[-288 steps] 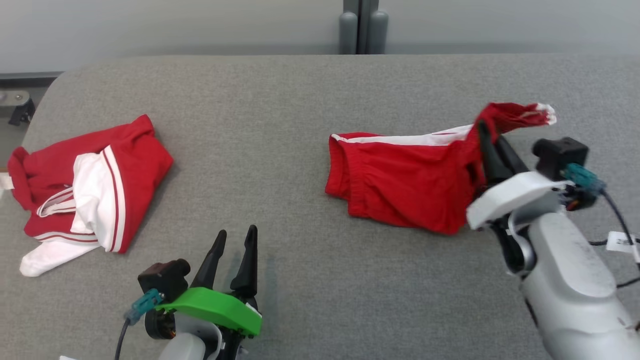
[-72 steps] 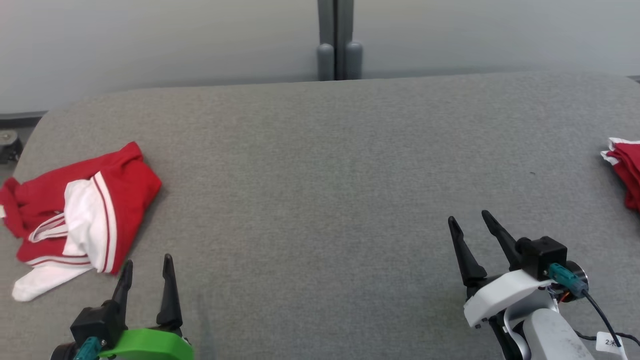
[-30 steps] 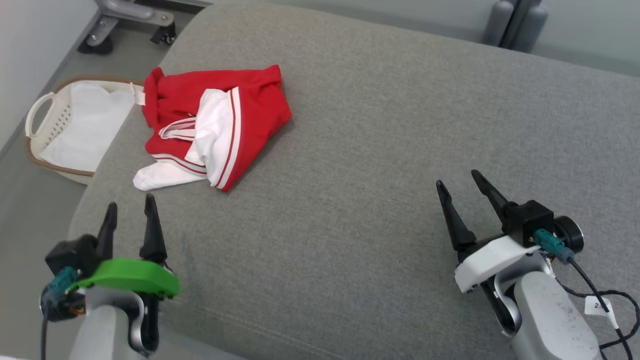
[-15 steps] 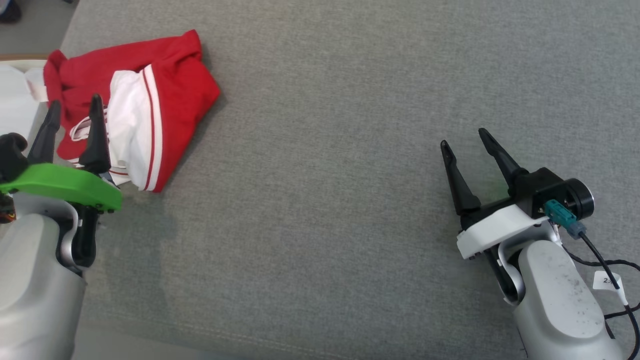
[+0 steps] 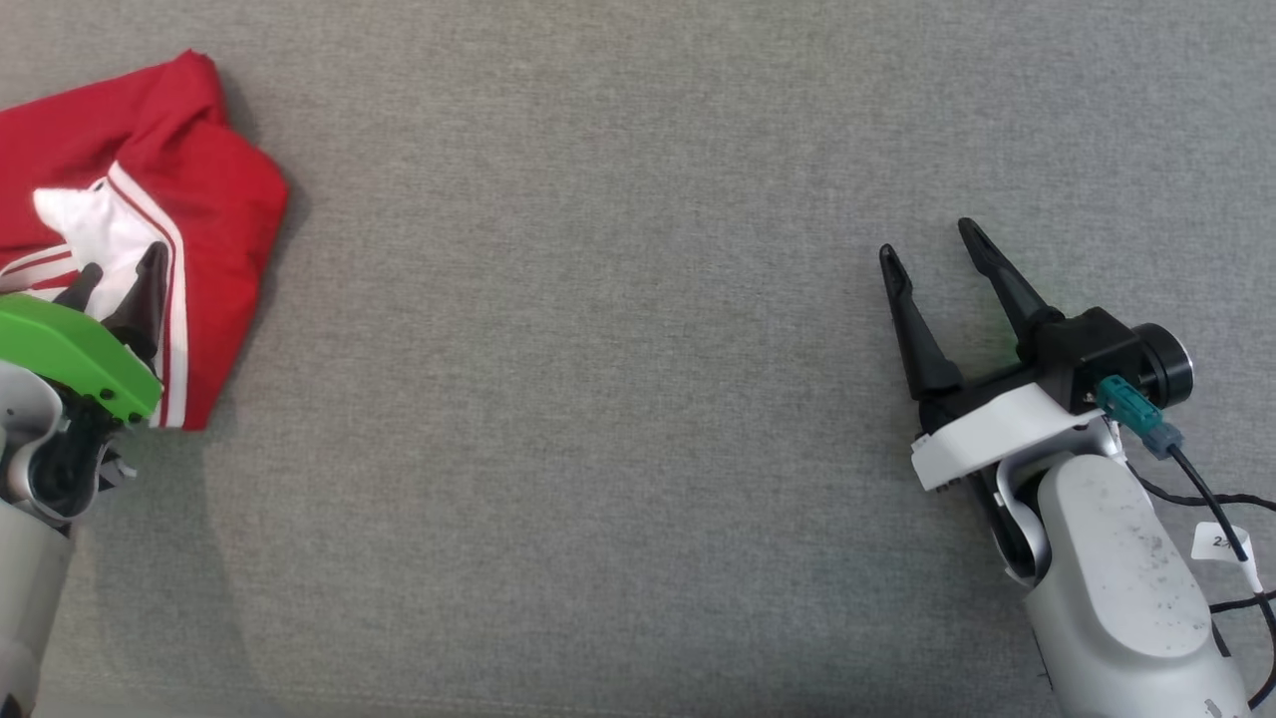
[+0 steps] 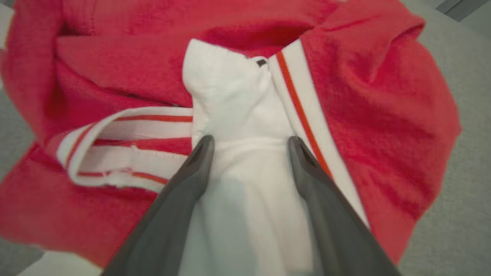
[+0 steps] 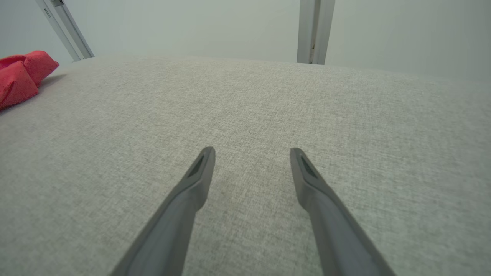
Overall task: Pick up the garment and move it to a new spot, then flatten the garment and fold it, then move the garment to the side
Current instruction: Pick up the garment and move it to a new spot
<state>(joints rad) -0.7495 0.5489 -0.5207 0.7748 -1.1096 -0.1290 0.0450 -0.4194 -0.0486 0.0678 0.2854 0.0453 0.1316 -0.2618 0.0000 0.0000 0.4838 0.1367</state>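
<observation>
Reaching to pick up: left gripper (image 6: 251, 141), jaws spread, over the crumpled red jersey (image 5: 219, 189) (at its white sleeve (image 6: 238, 111)).
Right gripper (image 5: 927, 239): jaws spread, well apart from jersey.
Next: lower, pinch cloth.

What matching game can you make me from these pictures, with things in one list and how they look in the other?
Things: 1 left tool; 2 right tool; 3 jersey; 4 grey surface.
Looks: A open, above bare grey; B crumpled, red and white; C open, at the jersey's white part; D plain, lying under everything.
Pairs: 1-C, 2-A, 3-B, 4-D.
</observation>
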